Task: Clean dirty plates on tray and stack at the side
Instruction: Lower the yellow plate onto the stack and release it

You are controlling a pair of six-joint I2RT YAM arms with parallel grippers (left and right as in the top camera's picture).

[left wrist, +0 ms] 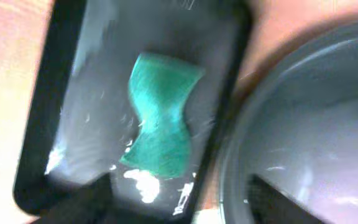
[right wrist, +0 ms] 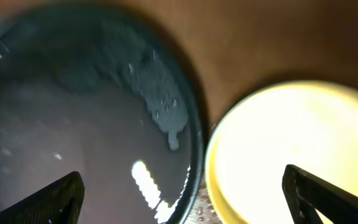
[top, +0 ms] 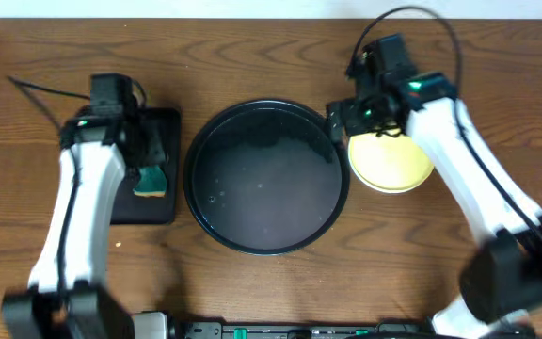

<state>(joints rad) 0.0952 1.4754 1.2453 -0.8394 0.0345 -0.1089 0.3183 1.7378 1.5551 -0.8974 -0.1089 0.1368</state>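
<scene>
The large round black tray (top: pixel 265 176) sits mid-table with nothing on it, wet with droplets; it also shows in the left wrist view (left wrist: pixel 303 124) and the right wrist view (right wrist: pixel 86 124). A pale yellow plate (top: pixel 390 162) lies on the table just right of the tray, also in the right wrist view (right wrist: pixel 297 149); whether other plates lie under it is hidden. No blue-mint plate shows. My right gripper (top: pixel 370 113) is open and empty above the gap between tray and plate (right wrist: pixel 182 196). My left gripper (top: pixel 139 141) is open and empty above the teal sponge (left wrist: pixel 160 121).
The teal sponge (top: pixel 150 179) lies on a small rectangular black tray (top: pixel 158 122) left of the round tray, its surface wet (left wrist: pixel 73 124). Cables run from both arms at the back. Arm bases stand at the front corners.
</scene>
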